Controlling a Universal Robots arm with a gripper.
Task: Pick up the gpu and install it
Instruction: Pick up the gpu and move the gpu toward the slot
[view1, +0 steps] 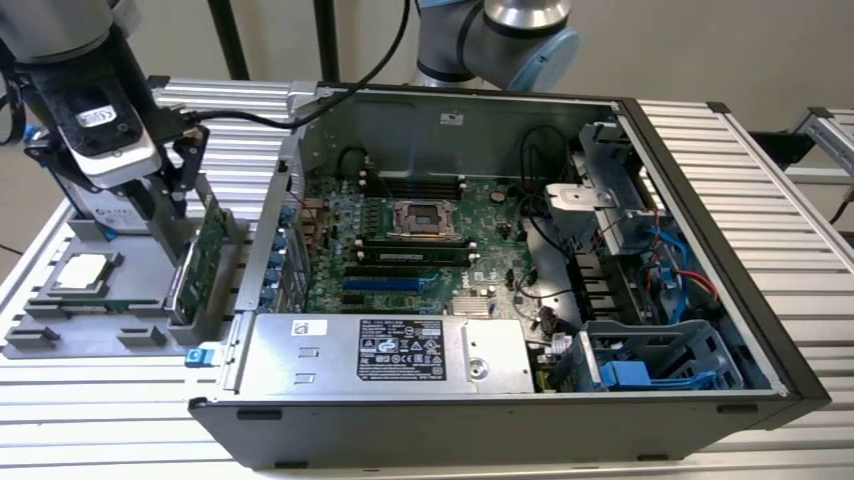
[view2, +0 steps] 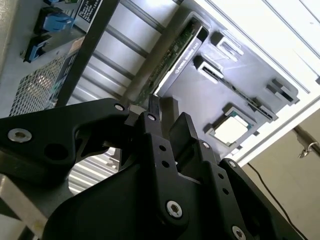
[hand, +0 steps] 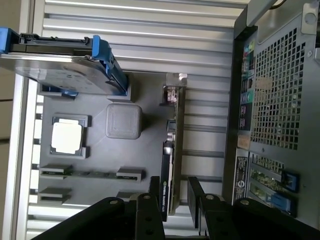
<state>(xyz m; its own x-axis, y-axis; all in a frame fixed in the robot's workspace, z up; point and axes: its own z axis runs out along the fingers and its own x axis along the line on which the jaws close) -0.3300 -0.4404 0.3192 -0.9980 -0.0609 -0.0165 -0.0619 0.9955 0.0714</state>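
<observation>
Black fingers (hand: 155, 195) of your arm sit closest, spread apart with one on each side of the gpu (hand: 175, 135), straddling its upper edge; whether they touch it cannot be told. Your gpu stands on edge in a slot of the grey tray (hand: 100, 155), along the tray's side nearest the open computer case (hand: 280, 100). Farther into the tray, a square silver chip (hand: 66, 137) lies flat in its pocket. At the tray's far end sits a silver hard drive (hand: 55, 70) with blue clips. Tray and case rest on a slatted metal tabletop (hand: 150, 30).
</observation>
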